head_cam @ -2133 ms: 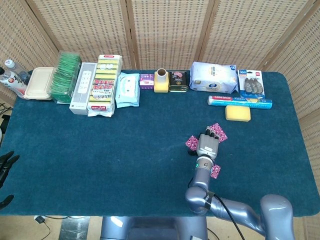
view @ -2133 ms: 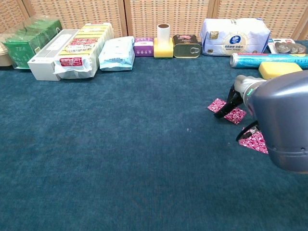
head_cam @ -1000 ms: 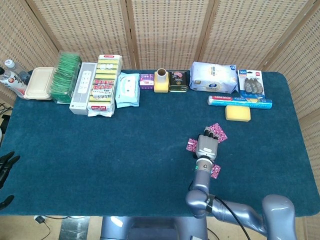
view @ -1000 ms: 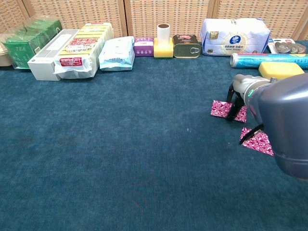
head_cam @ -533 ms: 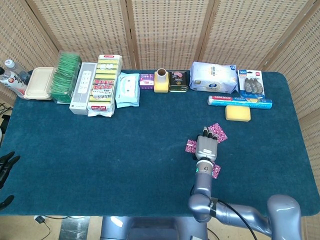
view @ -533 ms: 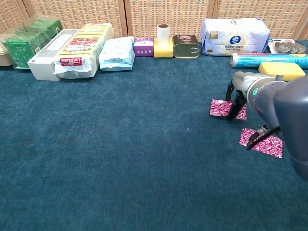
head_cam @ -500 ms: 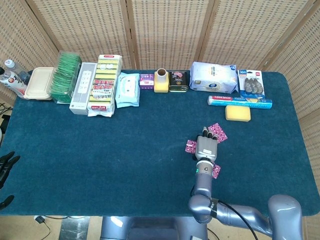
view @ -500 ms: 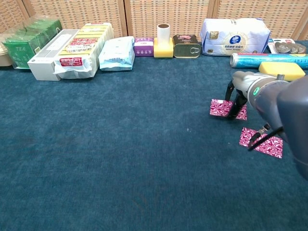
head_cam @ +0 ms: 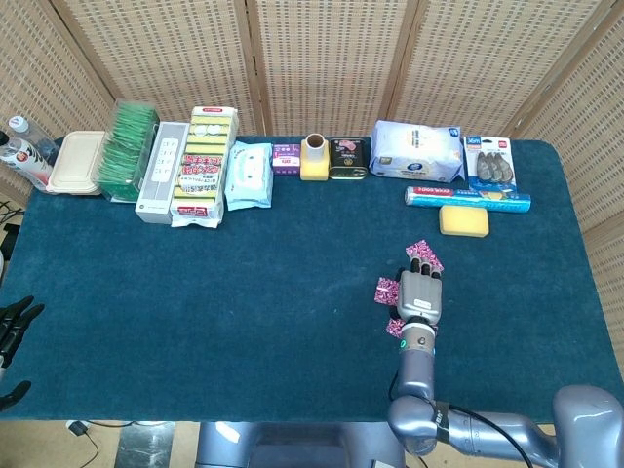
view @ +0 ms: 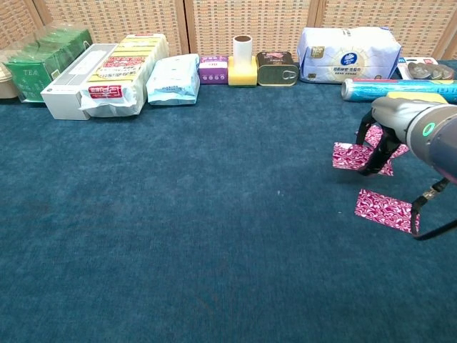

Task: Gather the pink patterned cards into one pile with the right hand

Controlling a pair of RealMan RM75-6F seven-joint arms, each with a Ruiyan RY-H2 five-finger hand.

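Observation:
Three pink patterned cards are at the right of the blue cloth. My right hand (head_cam: pixel 419 292) (view: pixel 381 139) reaches out flat over them, thumb and finger holding the left card (head_cam: pixel 388 291) (view: pixel 348 155) off the cloth. That card is now held apart from the far card (head_cam: pixel 424 253) (view: pixel 371 133), which is partly hidden by the fingers. The near card (view: pixel 385 210) lies apart, closer to me; the head view hides only part of it under my wrist. The hand grips the left card. My left hand (head_cam: pixel 12 324) hangs off the table's left edge, dark fingers apart and empty.
Along the back edge stand a blue foil roll (head_cam: pixel 468 198), a yellow sponge (head_cam: pixel 463 220), a tissue pack (head_cam: pixel 417 151), a tin (head_cam: pixel 348 158), a yellow tape holder (head_cam: pixel 314 159) and boxed goods (head_cam: pixel 205 166) at the left.
My right hand has slid to the right, carrying the left card along, clear of the far card. The near card is now uncovered in the chest view.

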